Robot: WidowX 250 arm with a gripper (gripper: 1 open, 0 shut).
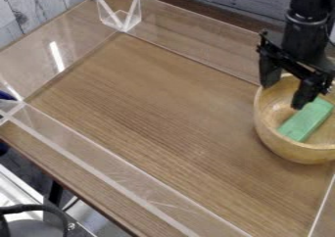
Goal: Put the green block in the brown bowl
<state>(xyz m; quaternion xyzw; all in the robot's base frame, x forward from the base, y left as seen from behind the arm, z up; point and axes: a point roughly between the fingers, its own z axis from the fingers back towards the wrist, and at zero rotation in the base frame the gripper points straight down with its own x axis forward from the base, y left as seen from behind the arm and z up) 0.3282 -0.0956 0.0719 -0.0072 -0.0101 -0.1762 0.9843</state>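
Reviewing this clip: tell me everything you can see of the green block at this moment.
The green block is a small, flat, elongated bar, plain bright green and matte, with no markings visible. It lies inside the brown bowl, slanted against the inner wall, its upper end toward the far rim. The bowl stands at the right end of the wooden table. The gripper hangs just above the bowl with jaws open, one finger tip close over the block's upper end; I cannot tell whether it touches.
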